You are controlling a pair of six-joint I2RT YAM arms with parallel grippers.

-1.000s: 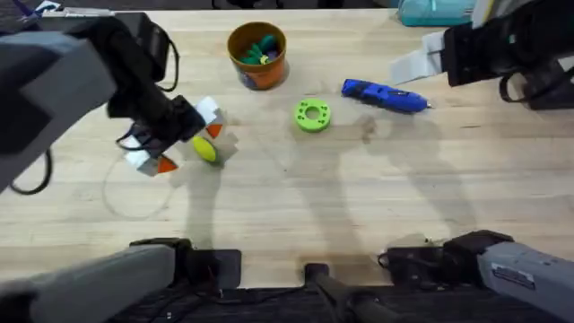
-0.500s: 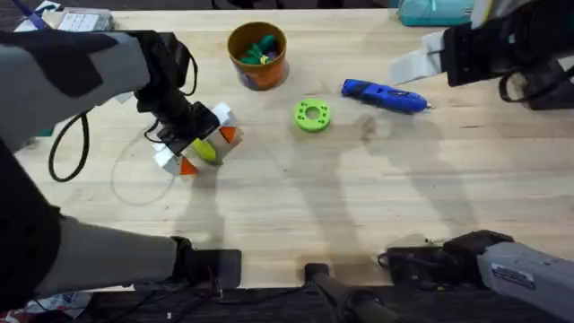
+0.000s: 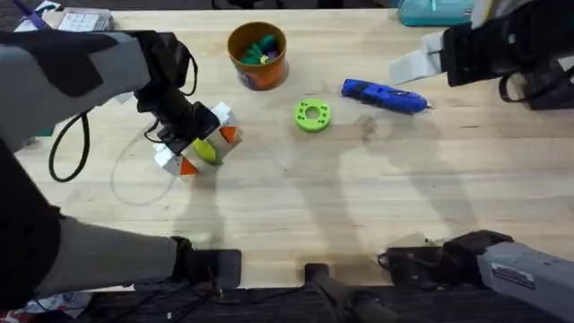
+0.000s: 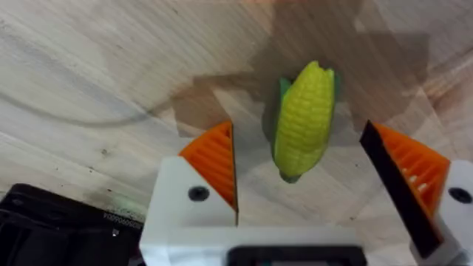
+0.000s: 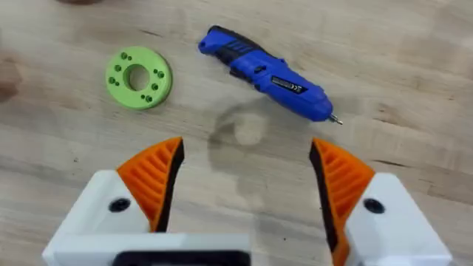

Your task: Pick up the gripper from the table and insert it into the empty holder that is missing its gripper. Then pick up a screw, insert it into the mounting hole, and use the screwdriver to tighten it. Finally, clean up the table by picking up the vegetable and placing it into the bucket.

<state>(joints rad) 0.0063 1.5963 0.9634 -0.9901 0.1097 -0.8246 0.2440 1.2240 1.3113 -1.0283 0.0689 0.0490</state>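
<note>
A workshop bench: bare wooden table (image 3: 359, 197), blue powered screwdriver (image 3: 384, 96), cabled robot arms.

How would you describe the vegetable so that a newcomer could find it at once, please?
Start at the orange bucket at the table's far edge, then come nearer and left to the left end effector. The vegetable lies between its open fingers: a small yellow corn cob with green husk, unlike the flat green ring.

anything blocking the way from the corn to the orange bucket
Nothing visible does. The vegetable sits between the open fingers of the left gripper, and only bare table lies between it and the bucket. The green ring lies off to the side.
</note>
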